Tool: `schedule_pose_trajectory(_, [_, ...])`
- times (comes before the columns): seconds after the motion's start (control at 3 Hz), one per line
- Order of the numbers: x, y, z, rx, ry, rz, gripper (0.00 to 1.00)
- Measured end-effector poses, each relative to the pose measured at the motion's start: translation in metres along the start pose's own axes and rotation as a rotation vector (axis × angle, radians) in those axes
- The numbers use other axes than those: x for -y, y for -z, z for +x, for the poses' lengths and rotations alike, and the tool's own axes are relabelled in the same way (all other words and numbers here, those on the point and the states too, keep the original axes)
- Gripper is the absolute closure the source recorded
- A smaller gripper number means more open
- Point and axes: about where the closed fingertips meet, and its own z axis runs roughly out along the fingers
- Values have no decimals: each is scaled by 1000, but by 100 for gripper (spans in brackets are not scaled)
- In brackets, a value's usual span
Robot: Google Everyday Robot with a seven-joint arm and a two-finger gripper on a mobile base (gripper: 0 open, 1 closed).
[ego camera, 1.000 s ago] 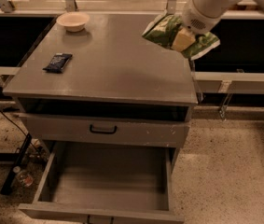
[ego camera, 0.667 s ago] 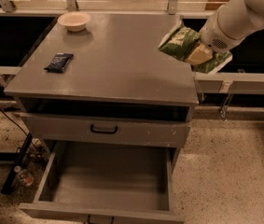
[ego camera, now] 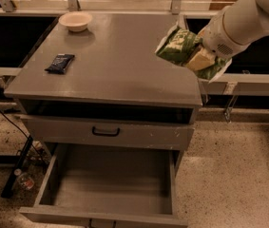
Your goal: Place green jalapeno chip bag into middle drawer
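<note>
- Clamping the bag [ego camera: 176,50] with gripper [ego camera: 198,57] fingers closed on it, aloft over the top's [ego camera: 120,70] right edge;
- pulled out below, well apart: drawer [ego camera: 115,186];
- resting on top: bowl [ego camera: 75,21], packet [ego camera: 60,63].

The crumpled green bag [ego camera: 177,49], printed white and yellowish, hangs tilted in the gripper [ego camera: 199,58] clamped on it over the cabinet top's right edge, while the grey drawer [ego camera: 115,189] stands pulled open below, floor bare.

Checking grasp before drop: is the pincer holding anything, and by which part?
The pincer grips the green jalapeno chip bag across its middle, over the cabinet top edge.
</note>
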Motion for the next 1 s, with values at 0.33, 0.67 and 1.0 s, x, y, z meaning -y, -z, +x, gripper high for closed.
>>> schedule_pose_trajectory(0.33, [-30, 18, -4, 34, 40, -25, 100])
schedule_pose_trajectory(0.67, [-56, 27, 1, 41, 72, -59, 100])
schedule_pose_trajectory(1.0, [-90, 22, 10, 51, 149, -157, 100])
